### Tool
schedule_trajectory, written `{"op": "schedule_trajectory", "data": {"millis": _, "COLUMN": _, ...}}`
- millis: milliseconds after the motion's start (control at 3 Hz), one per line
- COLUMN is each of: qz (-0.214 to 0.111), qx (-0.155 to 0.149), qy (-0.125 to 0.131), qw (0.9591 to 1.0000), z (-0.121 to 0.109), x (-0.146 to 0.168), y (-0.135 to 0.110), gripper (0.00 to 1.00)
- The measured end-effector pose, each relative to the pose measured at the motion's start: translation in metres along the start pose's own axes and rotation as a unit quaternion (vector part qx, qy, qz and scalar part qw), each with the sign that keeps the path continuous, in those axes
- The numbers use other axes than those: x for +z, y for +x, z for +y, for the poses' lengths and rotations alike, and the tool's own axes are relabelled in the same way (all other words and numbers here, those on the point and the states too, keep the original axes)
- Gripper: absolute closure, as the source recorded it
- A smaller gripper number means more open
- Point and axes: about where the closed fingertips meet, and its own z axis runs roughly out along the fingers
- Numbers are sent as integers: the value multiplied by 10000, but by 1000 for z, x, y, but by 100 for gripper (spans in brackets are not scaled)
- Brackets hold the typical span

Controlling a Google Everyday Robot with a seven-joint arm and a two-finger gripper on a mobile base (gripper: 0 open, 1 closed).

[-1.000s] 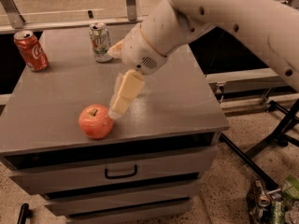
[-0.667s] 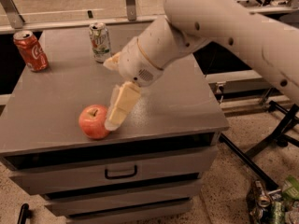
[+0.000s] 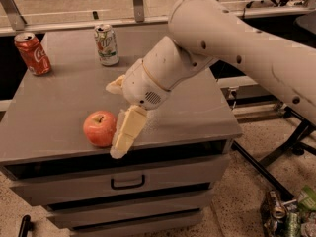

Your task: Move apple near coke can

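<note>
Lower than a second ago, the gripper has dropped from above the apple to its right side; the apple itself has not shifted. It sits close to the front edge of the tabletop, left of the middle, stem up. The gripper looks open: one pale finger hangs down just beside the apple's right flank, touching it or nearly so, its tip reaching past the front edge; the other shows as a short stub higher up, well apart from the first. Nothing is held yet; the apple is beside the gripper, not between its jaws.

The coke can stands upright at the back left corner, well apart from the apple; a white-and-green can stands near the back edge.

I judge the apple firm and moderately heavy, with smooth, waxy skin; being round, it may roll or squirt out if pinched off-centre. The surest hold is across its widest part, with the jaws on opposite flanks; a nudge now could tip it off the front edge.
</note>
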Motion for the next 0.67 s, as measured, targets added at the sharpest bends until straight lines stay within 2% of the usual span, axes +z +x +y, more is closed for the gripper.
{"op": "schedule_trajectory", "data": {"millis": 333, "qz": -78, "qx": -56, "qy": -93, "qw": 9999, "z": 3, "x": 12, "y": -7, "gripper": 16}}
{"op": "schedule_trajectory", "data": {"millis": 667, "qz": -91, "qx": -256, "qy": -28, "qw": 9996, "z": 0, "x": 21, "y": -24, "gripper": 39}}
